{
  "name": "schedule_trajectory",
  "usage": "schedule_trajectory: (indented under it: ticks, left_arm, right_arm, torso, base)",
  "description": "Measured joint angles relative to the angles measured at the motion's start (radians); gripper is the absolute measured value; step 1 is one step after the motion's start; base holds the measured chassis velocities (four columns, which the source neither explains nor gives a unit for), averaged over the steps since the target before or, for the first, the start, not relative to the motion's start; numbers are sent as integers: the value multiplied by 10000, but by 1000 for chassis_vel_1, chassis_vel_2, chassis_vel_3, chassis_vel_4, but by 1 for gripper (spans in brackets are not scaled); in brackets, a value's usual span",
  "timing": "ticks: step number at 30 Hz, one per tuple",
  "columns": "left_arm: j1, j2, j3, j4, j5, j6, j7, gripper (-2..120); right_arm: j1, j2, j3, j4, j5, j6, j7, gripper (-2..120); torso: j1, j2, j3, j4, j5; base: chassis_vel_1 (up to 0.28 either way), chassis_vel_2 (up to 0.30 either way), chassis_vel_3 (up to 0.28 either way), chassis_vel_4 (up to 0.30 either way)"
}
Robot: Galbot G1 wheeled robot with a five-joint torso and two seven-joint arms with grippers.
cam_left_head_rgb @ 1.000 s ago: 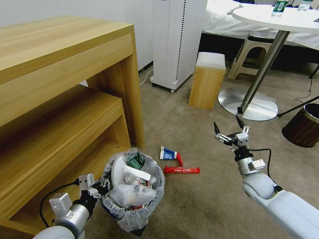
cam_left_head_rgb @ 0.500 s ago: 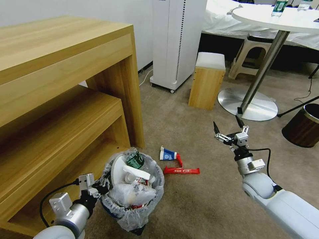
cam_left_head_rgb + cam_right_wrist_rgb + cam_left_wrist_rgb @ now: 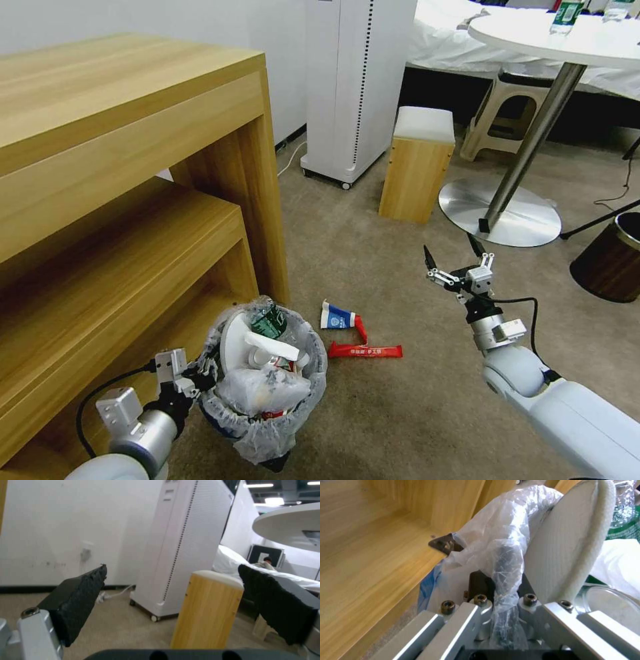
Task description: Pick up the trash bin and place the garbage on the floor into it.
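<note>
The view has shifted slightly; left hand [image 3: 200, 375] still clamps the trash bin [image 3: 267, 393] rim, right hand [image 3: 452, 257] wide, red bar wrapper [image 3: 365, 351] unpicked.

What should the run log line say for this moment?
left pincer: shut on trash bin rim | right pincer: open, empty, above floor | red wrapper, carton: on floor

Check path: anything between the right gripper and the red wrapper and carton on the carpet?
Nothing visible. The right gripper hangs open above bare floor, to the right of the red bar wrapper and blue-white carton. The trash bin, held by the left gripper, sits on their far side.
</note>
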Motion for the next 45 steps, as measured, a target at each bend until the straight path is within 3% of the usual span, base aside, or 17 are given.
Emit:
schedule_trajectory:
  ticks: [5,14,19,21,25,26,30,45]
  left_arm:
    - [-18,-58,-1,108,10,-22,0,3]
    - [-318,-174,-24,371,-33,-42,-6,3]
    - [-742,-97,147,609,-207,-33,-97,3]
    - [-1054,1,330,842,-310,-19,-131,3]
    - [-1495,71,724,1132,-404,-3,-142,3]
    - [-1523,25,782,1167,-409,-1,-133,3]
    - [-1496,-95,779,1175,-348,-16,-96,3]
    - [-1033,-366,569,906,-153,-74,-8,3]
  right_arm:
    - [692,-387,-861,-211,50,-351,85,100]
    - [2678,-1148,-3301,-1444,-108,67,-994,100]
    - [2620,-1521,-3570,-1709,-273,177,-1354,100]
    - [2455,-1865,-3731,-1925,-290,279,-1599,100]
    - [2309,-2176,-3987,-2405,-28,445,-2426,97]
    - [2438,-2037,-4252,-2930,110,666,-3046,99]
    - [2879,-1559,-4908,-3845,278,633,-3586,100]
    - [3402,743,-5702,-6037,-177,252,-3184,100]
  torso:
    - [0,0,0,0,2]
    - [0,0,0,4,3]
    - [0,0,0,5,6]
    - [0,0,0,-13,-2]
    - [0,0,0,-4,-2]
    - [0,0,0,-4,-1]
    - [0,0,0,2,0]
    - [1,0,0,-2,2]
  base:
    - [0,0,0,0]
    - [0,0,0,0]
    - [0,0,0,0]
    - [0,0,0,0]
    - [0,0,0,0]
    - [0,0,0,0]
    - [0,0,0,0]
    - [0,0,0,0]
